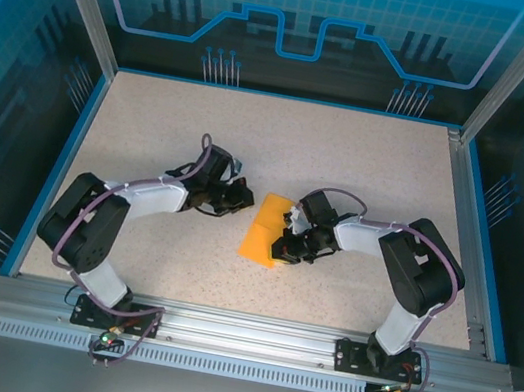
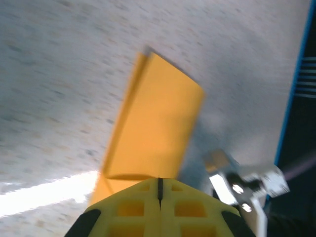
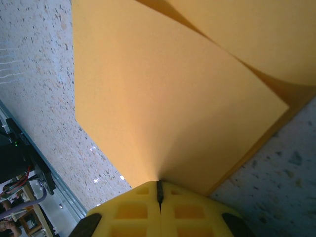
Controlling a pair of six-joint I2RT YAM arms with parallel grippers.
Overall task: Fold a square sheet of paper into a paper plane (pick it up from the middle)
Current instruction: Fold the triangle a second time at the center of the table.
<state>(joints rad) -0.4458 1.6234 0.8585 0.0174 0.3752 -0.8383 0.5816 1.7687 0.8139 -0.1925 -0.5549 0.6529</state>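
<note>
The paper [image 1: 262, 231] lies between them — right tool [image 1: 285, 246] pinches its edge, left tool [image 1: 239, 198] clenched nearby.

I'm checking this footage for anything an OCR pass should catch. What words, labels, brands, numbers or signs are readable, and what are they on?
No readable text in any view.
square sheet of paper: plain orange, no print.
back panel: part of a gear shape, grid and line graphics, no words or numbers.

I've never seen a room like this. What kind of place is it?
Likely a robot test booth: left arm and right arm bolted by a speckled table, with dark and blue printed walls.
</note>
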